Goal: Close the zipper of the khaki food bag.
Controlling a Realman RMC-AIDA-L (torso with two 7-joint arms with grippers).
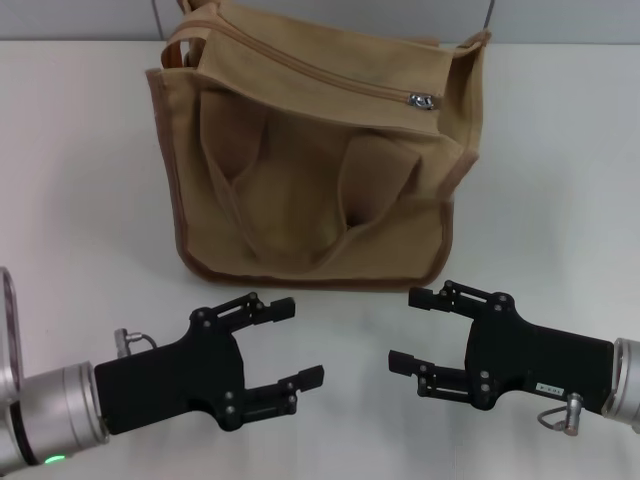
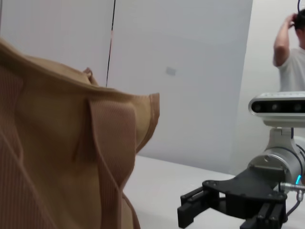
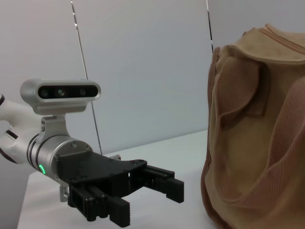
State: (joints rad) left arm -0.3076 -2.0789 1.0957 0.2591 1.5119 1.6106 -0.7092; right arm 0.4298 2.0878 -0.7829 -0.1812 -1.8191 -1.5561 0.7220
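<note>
While both arms hover low over the white bench (image 1: 80, 150), the head view shows the khaki food bag (image 1: 320, 190) beyond them, its zipper (image 1: 310, 62) running left-back to right-front, pull tab (image 1: 421, 101) at the right end, nearer the right pincer (image 1: 418, 330). Left pincer (image 1: 300, 345) and right both gape, empty.

From the left wrist, the bag fills the near side, and the right pincer (image 2: 190, 207) stands apart from it.

From the right wrist, the left pincer (image 3: 147, 195) sits short of the bag (image 3: 257, 133), fingers spread.

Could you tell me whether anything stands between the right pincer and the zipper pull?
Nothing visible does. The right pincer, open, sits in front of the khaki food bag; the silver pull tab lies exposed on top.
</note>
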